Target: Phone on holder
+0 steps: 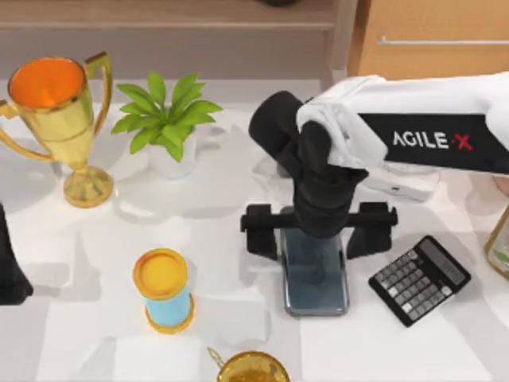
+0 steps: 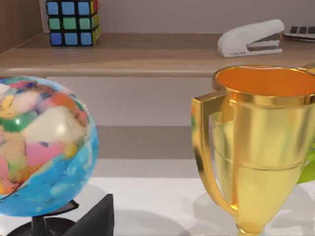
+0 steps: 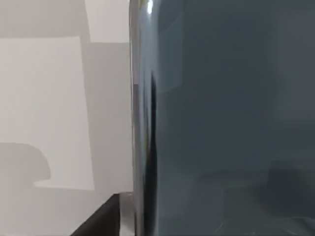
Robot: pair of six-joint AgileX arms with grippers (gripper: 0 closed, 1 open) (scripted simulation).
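Observation:
The phone (image 1: 316,280), a dark grey-blue glossy slab, lies flat on the white table just right of centre. My right gripper (image 1: 318,231) hangs over its far end, open, with one black finger on each side of the slab and small gaps between. In the right wrist view the phone (image 3: 231,113) is very close, with one fingertip (image 3: 98,221) beside its edge. A white piece that looks like the holder (image 1: 406,187) stands behind the right arm, partly hidden by it. My left gripper (image 1: 9,274) is parked at the table's left edge, one finger (image 2: 93,221) set wide.
A black calculator (image 1: 419,278) lies right of the phone. A yellow and blue spool (image 1: 163,290) stands to its left, a gold cup (image 1: 250,368) at the front edge. At the back left are a gold trophy (image 1: 60,119) and a potted plant (image 1: 165,119). A globe (image 2: 42,142) stands near the left wrist.

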